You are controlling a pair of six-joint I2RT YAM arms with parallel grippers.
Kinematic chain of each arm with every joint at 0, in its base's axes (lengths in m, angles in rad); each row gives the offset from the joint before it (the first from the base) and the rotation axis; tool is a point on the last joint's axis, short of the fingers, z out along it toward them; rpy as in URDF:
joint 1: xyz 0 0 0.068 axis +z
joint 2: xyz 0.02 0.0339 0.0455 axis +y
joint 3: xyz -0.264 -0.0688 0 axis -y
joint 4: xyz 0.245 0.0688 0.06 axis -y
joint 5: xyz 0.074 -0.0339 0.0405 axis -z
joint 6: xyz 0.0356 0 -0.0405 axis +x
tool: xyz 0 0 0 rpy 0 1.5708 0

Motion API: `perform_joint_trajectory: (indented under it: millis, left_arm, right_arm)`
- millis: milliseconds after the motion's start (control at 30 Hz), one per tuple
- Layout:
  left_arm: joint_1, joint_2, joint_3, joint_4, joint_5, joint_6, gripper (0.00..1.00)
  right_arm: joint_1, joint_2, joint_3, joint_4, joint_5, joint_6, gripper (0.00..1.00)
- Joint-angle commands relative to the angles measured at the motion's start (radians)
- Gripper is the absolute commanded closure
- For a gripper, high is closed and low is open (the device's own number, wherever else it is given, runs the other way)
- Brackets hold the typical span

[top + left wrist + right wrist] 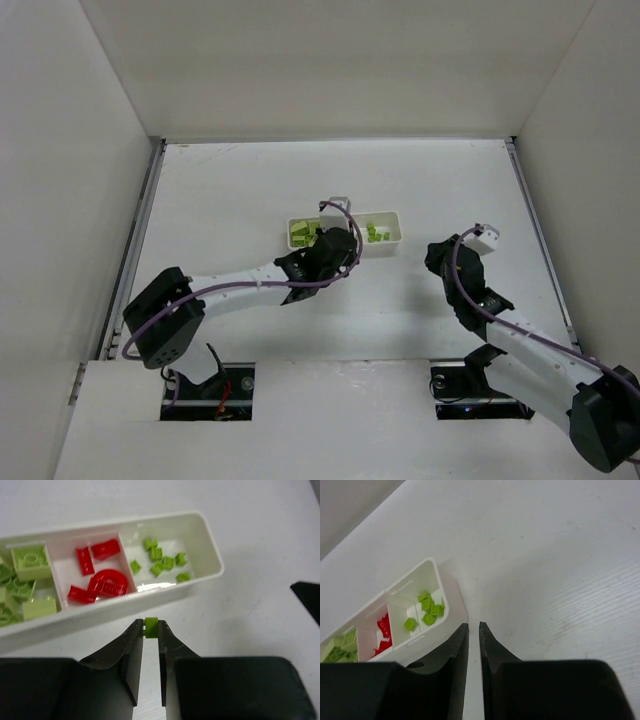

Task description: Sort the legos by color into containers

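The white tray [212,559] has three compartments. The left one holds larger lime green legos [30,562], the middle one red legos [102,582], and the right one several small green legos [162,562]. My left gripper [151,626] is shut on one small lime green lego [151,628], held just in front of the tray's near wall, about at the divider between the middle and right compartments. In the top view it [347,240] covers the tray's middle. My right gripper [474,625] is empty, its jaws drawn to a narrow slit, off the tray's [451,598] right end.
White walls enclose the table on three sides. A dark part of the right arm [307,600] shows at the right edge of the left wrist view. The right arm [470,290] stands right of the tray [392,240] in the top view.
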Motion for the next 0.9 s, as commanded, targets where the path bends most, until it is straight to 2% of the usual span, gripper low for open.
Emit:
perform_joint_trajectory:
  millis: [0, 233, 400, 567, 767, 800, 833, 867]
  left_arm:
    - [0.041, 0.085, 0.116, 0.029, 0.068, 0.042, 0.87]
    - [0.098, 0.311, 0.343, 0.026, 0.157, 0.056, 0.85]
    - [0.105, 0.388, 0.443, -0.006, 0.157, 0.077, 0.78]
    - [0.104, 0.371, 0.449, -0.018, 0.142, 0.103, 0.59]
    - [0.11, 0.245, 0.379, -0.018, 0.099, 0.128, 0.37]
    - [0.111, 0.216, 0.354, -0.015, 0.083, 0.132, 0.31]
    - [0.116, 0.19, 0.328, -0.014, 0.073, 0.134, 0.09]
    - [0.122, 0.163, 0.307, -0.02, 0.063, 0.134, 0.0]
  right_arm:
    - [-0.037, -0.054, -0.028, 0.071, -0.005, 0.083, 0.81]
    - [-0.068, -0.037, -0.046, 0.123, -0.076, 0.088, 0.66]
    - [-0.062, -0.039, -0.042, 0.134, -0.092, 0.077, 0.56]
    - [-0.068, -0.05, -0.043, 0.136, -0.103, 0.077, 0.52]
    - [-0.068, -0.048, -0.045, 0.136, -0.103, 0.079, 0.51]
    - [-0.068, -0.048, -0.043, 0.136, -0.097, 0.076, 0.51]
    - [-0.068, -0.048, -0.042, 0.136, -0.089, 0.074, 0.51]
    - [-0.068, -0.045, -0.043, 0.137, -0.077, 0.074, 0.51]
